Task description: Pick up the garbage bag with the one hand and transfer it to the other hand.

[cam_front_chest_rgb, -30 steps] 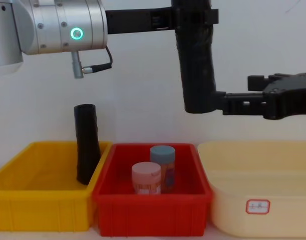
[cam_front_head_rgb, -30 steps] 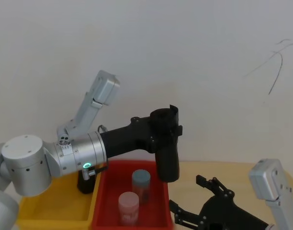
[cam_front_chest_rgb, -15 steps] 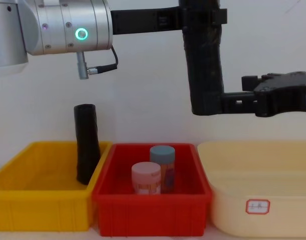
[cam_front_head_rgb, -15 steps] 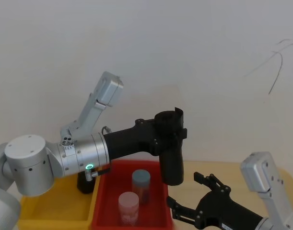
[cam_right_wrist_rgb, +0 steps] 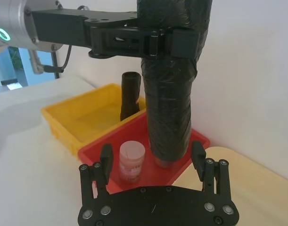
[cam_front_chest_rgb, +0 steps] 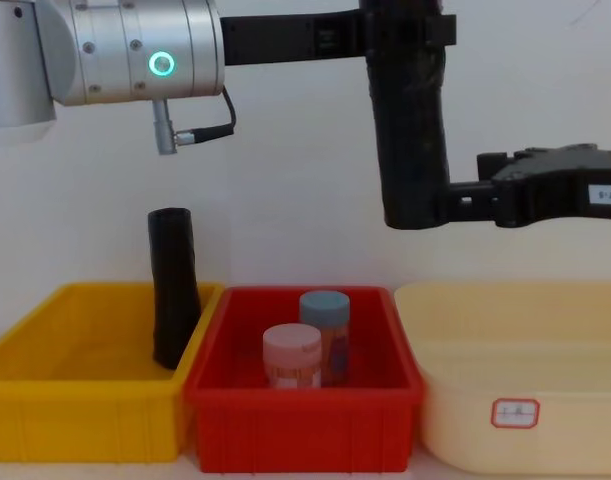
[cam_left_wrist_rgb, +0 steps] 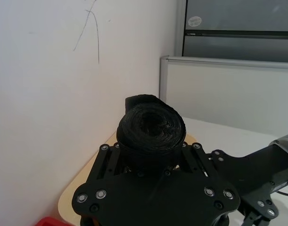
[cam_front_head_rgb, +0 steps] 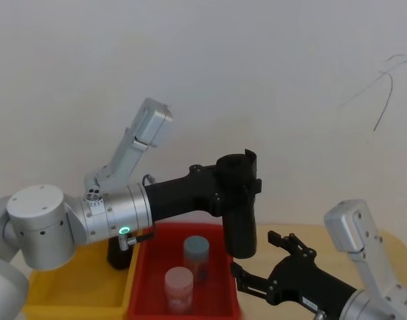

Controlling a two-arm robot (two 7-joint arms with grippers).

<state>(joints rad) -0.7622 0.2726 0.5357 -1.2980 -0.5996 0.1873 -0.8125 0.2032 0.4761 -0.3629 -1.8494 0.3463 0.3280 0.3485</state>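
Observation:
The garbage bag (cam_front_chest_rgb: 413,140), a thick black wrinkled roll, hangs upright in the air over the red bin (cam_front_chest_rgb: 300,415). My left gripper (cam_front_chest_rgb: 405,30) is shut on its upper part; it shows the same way in the head view, garbage bag (cam_front_head_rgb: 238,220) in left gripper (cam_front_head_rgb: 240,187). In the left wrist view I look down on the roll's coiled top end (cam_left_wrist_rgb: 151,126). My right gripper (cam_front_chest_rgb: 447,205), with a small white label, is open at the roll's lower end. From the right wrist, its two fingers (cam_right_wrist_rgb: 106,162) stand spread to either side of the bag's bottom (cam_right_wrist_rgb: 171,117).
A second black roll (cam_front_chest_rgb: 173,290) leans in the yellow bin (cam_front_chest_rgb: 75,410). Two jars, blue-lidded (cam_front_chest_rgb: 325,330) and pink-lidded (cam_front_chest_rgb: 291,355), stand in the red bin. A cream bin (cam_front_chest_rgb: 515,350) sits to the right. A white wall is close behind.
My right gripper has moved left toward the lower end of the held bag. The left arm shifted the bag slightly right, then held steady.

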